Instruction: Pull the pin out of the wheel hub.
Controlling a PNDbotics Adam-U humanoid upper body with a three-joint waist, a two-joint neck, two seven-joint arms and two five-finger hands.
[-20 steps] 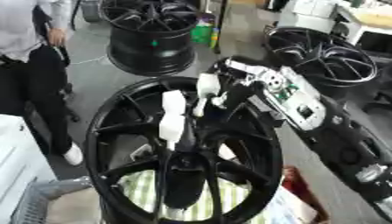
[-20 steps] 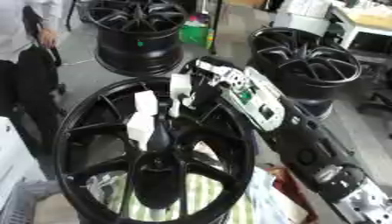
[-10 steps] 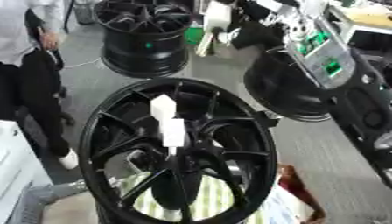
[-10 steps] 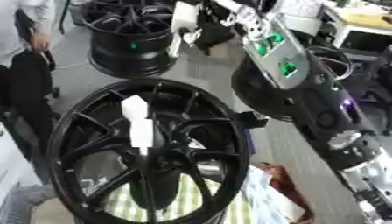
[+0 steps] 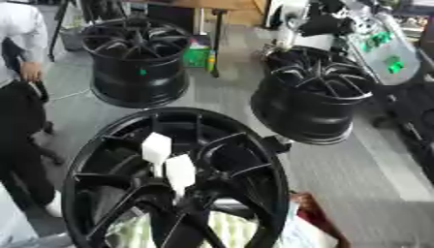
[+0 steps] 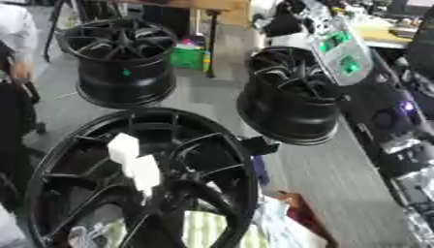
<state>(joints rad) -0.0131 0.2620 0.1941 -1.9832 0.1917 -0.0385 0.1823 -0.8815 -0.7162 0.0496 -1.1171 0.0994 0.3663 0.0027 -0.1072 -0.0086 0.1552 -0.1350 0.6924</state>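
Wheel hub (image 5: 233, 145), black and many-spoked, fills the near left of the view, from about 6 to 9 o'clock. Carries two pins (image 5: 179, 172), separate white blocks each on its own stem, standing among the spokes near the hub's middle, at roughly 7 o'clock from the picture's centre. Touched by no hand.

Right hand (image 5: 326, 24) up at 1 o'clock, dark and blurred, well apart from the pins; cannot tell whether its fingers are spread or curled. Right forearm (image 6: 343, 48) runs down from it toward 3 o'clock, silver-grey, with bright green patches showing in its openings, on which no writing can be read.

Second wheel (image 5: 314, 97) stands on the grey floor at 2 o'clock, just below that forearm. Third wheel (image 5: 140, 63) stands at 11 o'clock, with a small green dot on its wall. Green box (image 5: 196, 53) between the two far wheels, at 12 o'clock. Striped pale cloth (image 5: 224, 230) shows through the near hub's spokes at 6 o'clock. No brand name or legible lettering anywhere on the wheels
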